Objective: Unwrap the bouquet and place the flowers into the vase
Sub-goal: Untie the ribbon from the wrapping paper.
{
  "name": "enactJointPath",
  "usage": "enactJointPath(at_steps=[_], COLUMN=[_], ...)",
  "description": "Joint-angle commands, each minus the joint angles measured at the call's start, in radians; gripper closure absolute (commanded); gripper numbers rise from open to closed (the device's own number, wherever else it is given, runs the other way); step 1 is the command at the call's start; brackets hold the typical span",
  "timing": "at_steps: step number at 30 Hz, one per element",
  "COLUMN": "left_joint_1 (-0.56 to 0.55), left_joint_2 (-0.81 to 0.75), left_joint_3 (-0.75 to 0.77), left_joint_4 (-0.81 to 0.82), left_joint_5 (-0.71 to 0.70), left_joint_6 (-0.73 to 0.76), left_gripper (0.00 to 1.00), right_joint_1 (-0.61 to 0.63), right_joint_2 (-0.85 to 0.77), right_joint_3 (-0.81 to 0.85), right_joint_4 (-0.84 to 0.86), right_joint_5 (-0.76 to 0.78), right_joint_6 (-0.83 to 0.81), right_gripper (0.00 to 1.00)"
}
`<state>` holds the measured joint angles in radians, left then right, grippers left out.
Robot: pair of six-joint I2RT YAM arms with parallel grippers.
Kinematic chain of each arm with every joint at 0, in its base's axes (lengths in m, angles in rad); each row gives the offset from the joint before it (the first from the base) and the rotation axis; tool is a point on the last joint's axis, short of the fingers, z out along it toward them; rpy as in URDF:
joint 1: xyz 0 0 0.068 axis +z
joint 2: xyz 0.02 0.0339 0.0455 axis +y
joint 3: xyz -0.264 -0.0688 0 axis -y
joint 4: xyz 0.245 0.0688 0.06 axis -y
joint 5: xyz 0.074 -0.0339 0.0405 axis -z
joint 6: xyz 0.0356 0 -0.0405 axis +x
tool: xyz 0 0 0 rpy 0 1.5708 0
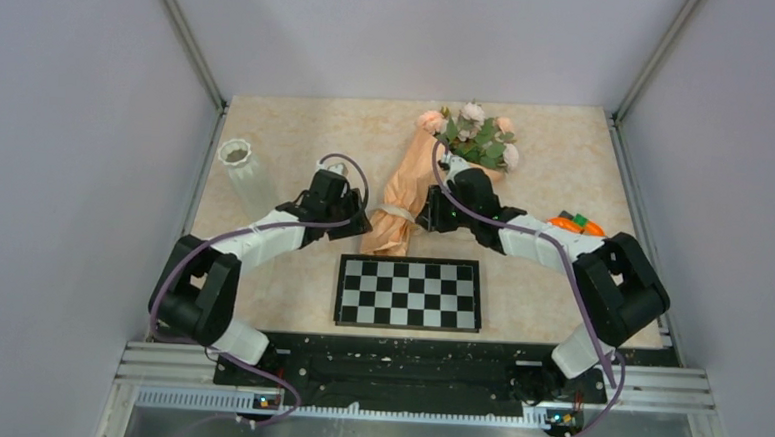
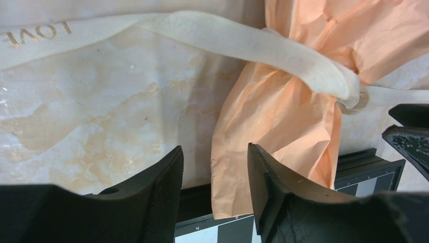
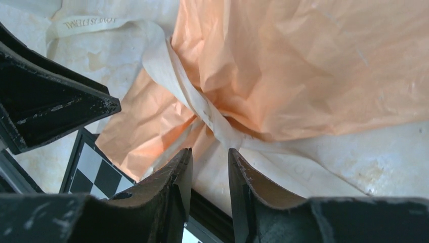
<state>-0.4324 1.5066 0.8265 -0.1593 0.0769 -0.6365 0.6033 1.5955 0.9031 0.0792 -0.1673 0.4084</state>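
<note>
The bouquet lies on the table, its peach paper cone pointing towards me and the flowers at the far end. A cream ribbon is still wound round the cone's neck; one loose tail runs off left. My left gripper is open just left of the cone's narrow end, with the paper beyond its gap and nothing in it. My right gripper is open a little on the cone's right side, its tips just short of the ribbon knot. The white ribbed vase stands at the far left.
A black-and-white checkerboard lies just in front of the cone's tip. Small orange and green toy pieces sit by the right arm. Grey walls close in the table on both sides and at the back.
</note>
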Motion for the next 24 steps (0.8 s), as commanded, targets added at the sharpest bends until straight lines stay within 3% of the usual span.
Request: enactJointPath(at_steps=[1,7,24], left_joint_1=[0.003,0.003,0.003], left_joint_2=[-0.054,-0.074,-0.013], left_joint_3=[0.055,0.073,0.190], left_joint_4=[-0.028,-0.039,-0.012], left_joint_5=[-0.026,-0.020,0.059], left_joint_6=[0.032,0.031,0.094], left_gripper=[0.44,0.39,0.40], right_joint_1=[-0.022,-0.027,-0.028], right_joint_2=[0.042,0.112,0.187], right_joint_3=[0.086,0.145,0.191], right_joint_4=[0.010,-0.009,-0.002], right_joint_5=[-0.031,-0.038,-0.040], right_joint_6=[-0.020,-0.034,-0.040], right_gripper=[0.65,0.68,0.74])
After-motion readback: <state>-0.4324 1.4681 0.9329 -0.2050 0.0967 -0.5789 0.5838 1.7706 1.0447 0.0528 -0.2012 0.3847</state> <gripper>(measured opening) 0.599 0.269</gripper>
